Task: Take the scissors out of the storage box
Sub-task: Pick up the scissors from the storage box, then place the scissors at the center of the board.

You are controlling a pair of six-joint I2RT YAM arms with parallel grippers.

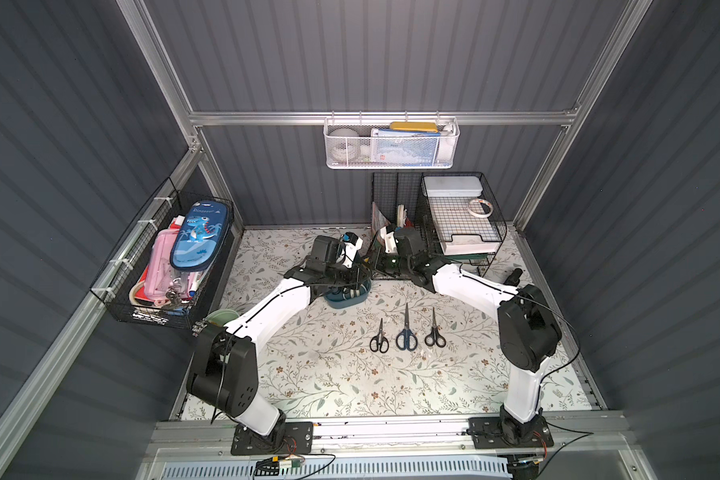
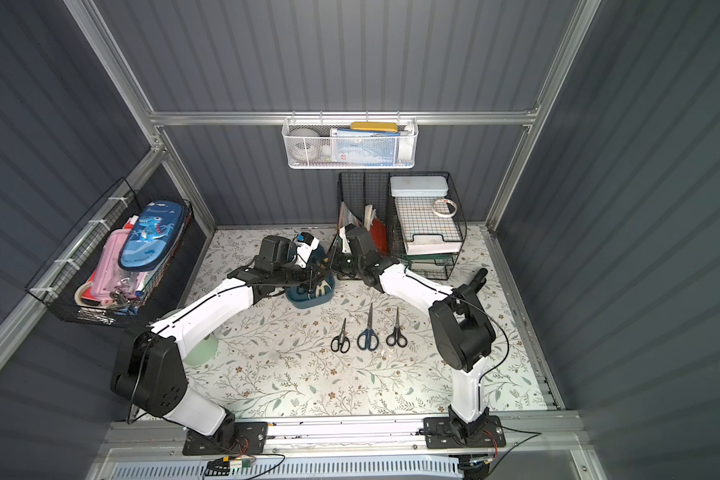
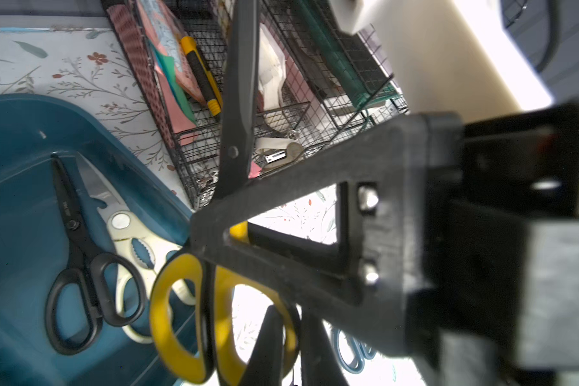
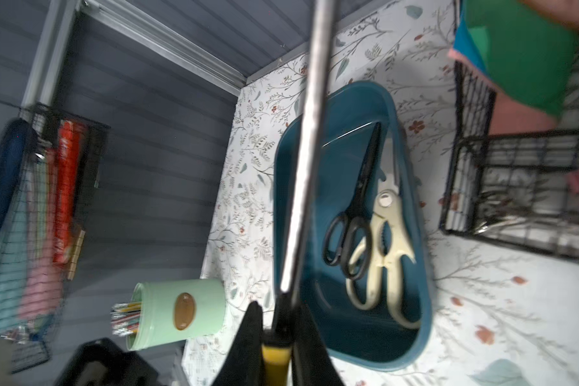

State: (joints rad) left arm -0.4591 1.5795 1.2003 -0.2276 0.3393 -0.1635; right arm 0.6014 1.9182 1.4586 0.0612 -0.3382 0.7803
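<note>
Grips the yellow-handled scissors (image 3: pixel 238 133) with the right gripper (image 4: pixel 278 310), pinched tight at the handle end, blades closed. Pinches one yellow loop's rim with the left gripper (image 3: pixel 290 320), likewise narrowed onto it. Holds them raised over the storage box (image 4: pixel 391 110), far centre, just left of the black wire rack (image 1: pixel 385 191). Shows a black-handled pair (image 4: pixel 355 217) and cream shears (image 4: pixel 388 247) lying inside, three more pairs (image 1: pixel 406 332) rowed nearer, to the right

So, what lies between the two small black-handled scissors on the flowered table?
The blue-handled steel scissors lie there, apart from one black-handled pair and the other; both top views show this.
</note>
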